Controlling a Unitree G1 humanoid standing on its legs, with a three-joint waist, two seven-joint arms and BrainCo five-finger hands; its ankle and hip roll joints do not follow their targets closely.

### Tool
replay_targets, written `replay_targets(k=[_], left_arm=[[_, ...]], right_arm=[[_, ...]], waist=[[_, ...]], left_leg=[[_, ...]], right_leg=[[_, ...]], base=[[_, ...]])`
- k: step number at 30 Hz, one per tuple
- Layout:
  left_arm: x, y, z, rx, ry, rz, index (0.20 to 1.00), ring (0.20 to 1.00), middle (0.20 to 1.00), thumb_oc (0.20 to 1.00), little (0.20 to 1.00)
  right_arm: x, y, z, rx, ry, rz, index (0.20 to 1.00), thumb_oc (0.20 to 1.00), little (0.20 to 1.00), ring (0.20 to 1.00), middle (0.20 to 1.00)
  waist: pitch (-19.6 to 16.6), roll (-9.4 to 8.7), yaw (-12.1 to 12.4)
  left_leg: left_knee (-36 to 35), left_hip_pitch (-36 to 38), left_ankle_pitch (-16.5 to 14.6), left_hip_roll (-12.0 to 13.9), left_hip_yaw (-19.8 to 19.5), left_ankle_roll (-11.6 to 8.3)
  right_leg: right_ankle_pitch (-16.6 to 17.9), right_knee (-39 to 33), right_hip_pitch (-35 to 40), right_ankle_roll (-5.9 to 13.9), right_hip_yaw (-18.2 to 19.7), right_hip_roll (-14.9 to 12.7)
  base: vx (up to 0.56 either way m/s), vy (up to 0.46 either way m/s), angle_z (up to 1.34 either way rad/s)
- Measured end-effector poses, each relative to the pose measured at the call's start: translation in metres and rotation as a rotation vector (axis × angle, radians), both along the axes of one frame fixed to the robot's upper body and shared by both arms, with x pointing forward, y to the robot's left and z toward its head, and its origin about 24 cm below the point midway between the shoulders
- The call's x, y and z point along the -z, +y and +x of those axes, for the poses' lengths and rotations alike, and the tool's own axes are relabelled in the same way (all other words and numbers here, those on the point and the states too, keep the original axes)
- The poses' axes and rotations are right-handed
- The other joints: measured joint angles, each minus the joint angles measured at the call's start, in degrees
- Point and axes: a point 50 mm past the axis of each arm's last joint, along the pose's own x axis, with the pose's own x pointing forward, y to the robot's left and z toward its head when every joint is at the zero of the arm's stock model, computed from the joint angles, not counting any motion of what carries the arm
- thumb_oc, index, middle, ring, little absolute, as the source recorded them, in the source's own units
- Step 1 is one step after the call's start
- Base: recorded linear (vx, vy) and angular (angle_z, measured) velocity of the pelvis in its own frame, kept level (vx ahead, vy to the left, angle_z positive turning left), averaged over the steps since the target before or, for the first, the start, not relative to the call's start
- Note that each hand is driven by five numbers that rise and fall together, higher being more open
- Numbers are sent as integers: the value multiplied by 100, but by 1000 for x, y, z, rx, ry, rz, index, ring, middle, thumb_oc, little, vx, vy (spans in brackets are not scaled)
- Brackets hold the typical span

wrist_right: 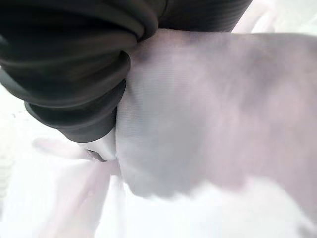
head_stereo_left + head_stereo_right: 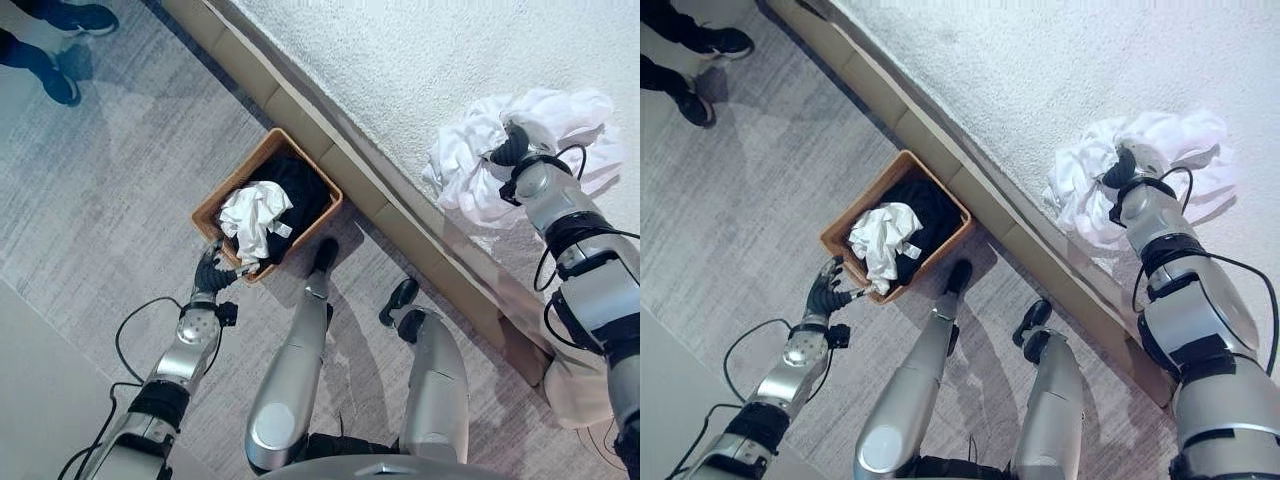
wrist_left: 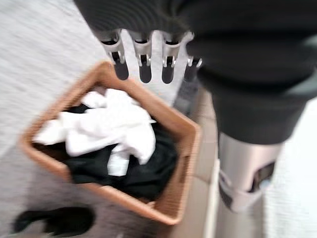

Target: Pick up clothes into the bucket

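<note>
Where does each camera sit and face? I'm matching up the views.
Eye views: head, looking down at the basket, white garment on the bed, both arms.
Left wrist: over the left hand, facing the basket.
Right wrist: on the right hand, buried in the garment.
Shared: the basket's clothes.

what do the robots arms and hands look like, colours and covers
Both arms are silver-grey metal shells with black bands at the joints. The left hand has a dark ribbed cover over its back and wrist, with silver fingers ending in dark tips. The right hand wears the same dark ribbed cover.
</note>
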Motion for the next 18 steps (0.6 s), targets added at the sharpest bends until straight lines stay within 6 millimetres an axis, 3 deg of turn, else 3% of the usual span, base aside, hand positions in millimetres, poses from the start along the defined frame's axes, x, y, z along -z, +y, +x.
replay_targets(k=[1, 3, 7, 10, 13, 15, 16, 18], left_arm=[[-5, -2, 4, 10, -19, -2, 1000, 1000, 1000, 1000, 1000], [-6, -1, 2, 14, -20, 1, 1000, 1000, 1000, 1000, 1000], [-21, 0, 9, 39, -71, 8, 1000, 1000, 1000, 1000, 1000], [-20, 6, 4, 39, -62, 29, 1000, 1000, 1000, 1000, 1000], [-39, 9, 6, 80, -118, 72, 1000, 1000, 1000, 1000, 1000], [-50, 7, 9, 112, -153, 80, 1000, 1000, 1000, 1000, 1000], [-55, 6, 9, 125, -169, 84, 1000, 1000, 1000, 1000, 1000], [-63, 4, 8, 154, -193, 83, 1000, 1000, 1000, 1000, 1000]], right_arm=[[-3, 0, 0, -8, -12, 0, 200, 200, 200, 200, 200], [-7, 2, -2, -36, -36, -6, 200, 200, 200, 200, 200], [-36, 2, -11, -111, -165, -28, 200, 200, 200, 200, 200], [-52, 8, -17, -164, -251, 9, 200, 200, 200, 200, 200], [-84, 11, -30, -228, -386, 14, 200, 200, 200, 200, 200], [-94, 7, -39, -238, -435, 50, 200, 200, 200, 200, 200], [-96, 7, -42, -247, -446, 51, 200, 200, 200, 200, 200], [-88, 8, -45, -274, -427, 75, 200, 200, 200, 200, 200]], waist=[[-5, 24, -93], [-11, 44, -48], [-1, 44, -233], [-21, 32, -299], [-123, -26, -531], [-186, -37, -646], [-187, -34, -715], [-531, -32, -804]], left_leg=[[-28, 124, 14, 9, 32, 1], [-101, 261, 17, 58, 63, 6], [-310, 832, 94, 210, 261, 22], [-550, 1409, 93, 314, 440, 27], [-736, 1749, 29, 440, 682, 76], [-840, 1965, 18, 495, 797, 84], [-867, 2060, 1, 519, 853, 88], [-1004, 2179, -10, 580, 981, 88]], right_leg=[[11, -57, 125, -15, 0, 14], [45, -167, 269, 5, 7, 74], [297, -626, 833, 30, 91, 251], [422, -972, 1357, 112, 216, 389], [475, -1319, 1616, 213, 444, 526], [605, -1508, 1800, 246, 543, 614], [618, -1580, 1891, 251, 590, 646], [709, -1780, 1954, 262, 666, 726]], base=[[-19, 14, -4], [-90, 59, -14], [-8, 63, -24], [72, 58, -41], [58, 34, -45], [87, 26, -36], [92, 19, -50], [69, 12, -37]])
